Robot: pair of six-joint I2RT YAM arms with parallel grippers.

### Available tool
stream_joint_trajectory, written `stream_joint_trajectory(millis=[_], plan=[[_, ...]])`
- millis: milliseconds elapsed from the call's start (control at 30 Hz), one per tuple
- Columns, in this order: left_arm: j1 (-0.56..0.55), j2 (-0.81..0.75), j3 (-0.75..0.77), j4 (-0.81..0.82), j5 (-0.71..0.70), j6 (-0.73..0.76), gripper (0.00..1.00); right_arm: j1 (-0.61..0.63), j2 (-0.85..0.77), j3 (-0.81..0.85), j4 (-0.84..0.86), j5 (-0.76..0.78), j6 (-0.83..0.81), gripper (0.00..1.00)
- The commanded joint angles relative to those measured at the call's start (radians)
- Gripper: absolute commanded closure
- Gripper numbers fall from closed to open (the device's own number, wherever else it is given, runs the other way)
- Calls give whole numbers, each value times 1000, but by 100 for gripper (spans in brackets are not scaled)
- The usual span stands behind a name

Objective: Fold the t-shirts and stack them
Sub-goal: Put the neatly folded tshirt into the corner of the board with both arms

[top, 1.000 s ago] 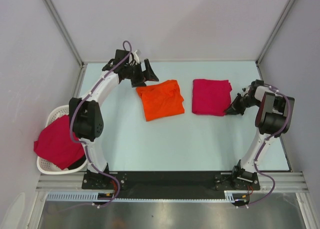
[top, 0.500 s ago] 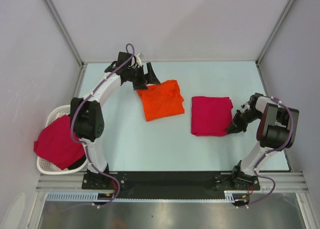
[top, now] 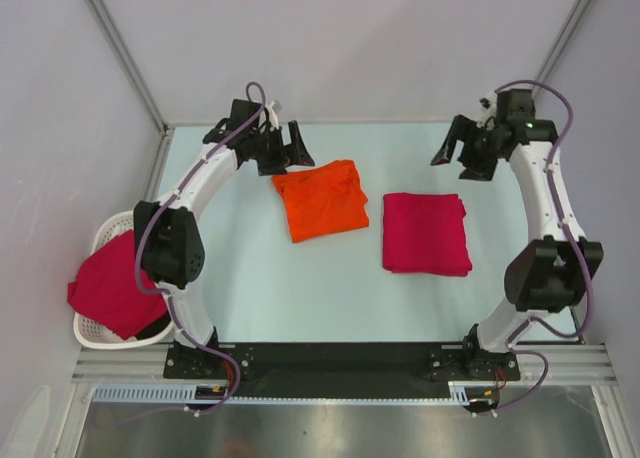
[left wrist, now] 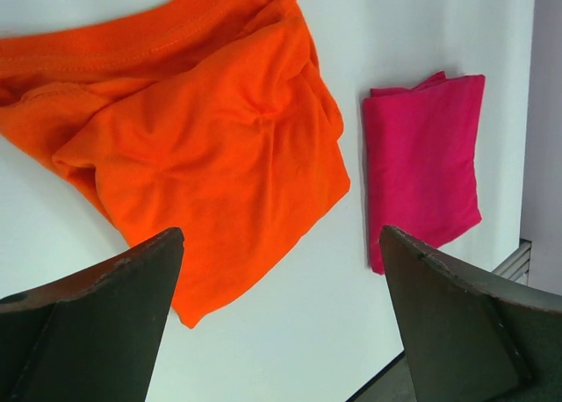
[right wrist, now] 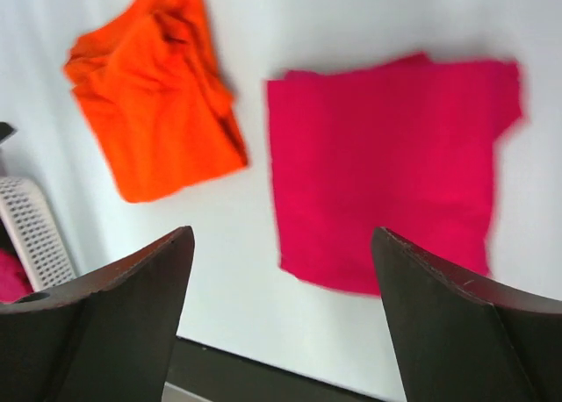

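At the left, outside the left edge of the table (top: 300, 288), a crimson-pink t-shirt (top: 110, 283) hangs unfolded over the rim of a white slatted basket (top: 108, 230) and covers most of it. The left gripper (top: 287, 149) is over the far left part of the table, just at the far edge of the orange t-shirt (top: 322, 198); its jaws stand wide apart and hold nothing. The orange t-shirt lies in the middle of the table, toward the far edge. It is only roughly folded, a little turned, with creases and a bunched upper layer. To its right, a strip of table between them, a second crimson-pink t-shirt (top: 425, 233) lies flat as a neat folded rectangle. The right gripper (top: 463, 152) is near the far right corner, apart from this shirt, jaws wide and empty.
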Motion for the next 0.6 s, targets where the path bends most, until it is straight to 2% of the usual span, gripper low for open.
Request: stream_joint_trajectory(millis=[0, 67, 133, 233, 467, 567], plan=[[14, 0, 41, -48, -57, 21, 0, 85, 224, 66, 107, -142, 70, 14], [19, 14, 55, -78, -111, 21, 0, 167, 352, 149, 141, -170, 61, 15], [34, 38, 66, -123, -137, 18, 0, 220, 498, 286, 85, -193, 37, 16], [56, 57, 57, -167, -139, 11, 0, 261, 621, 376, 78, -219, 35, 18], [91, 70, -51, -161, -62, -11, 0, 290, 742, 422, 101, -277, 54, 20], [99, 64, -170, -109, 7, -40, 0, 295, 757, 382, 120, -296, 61, 20]])
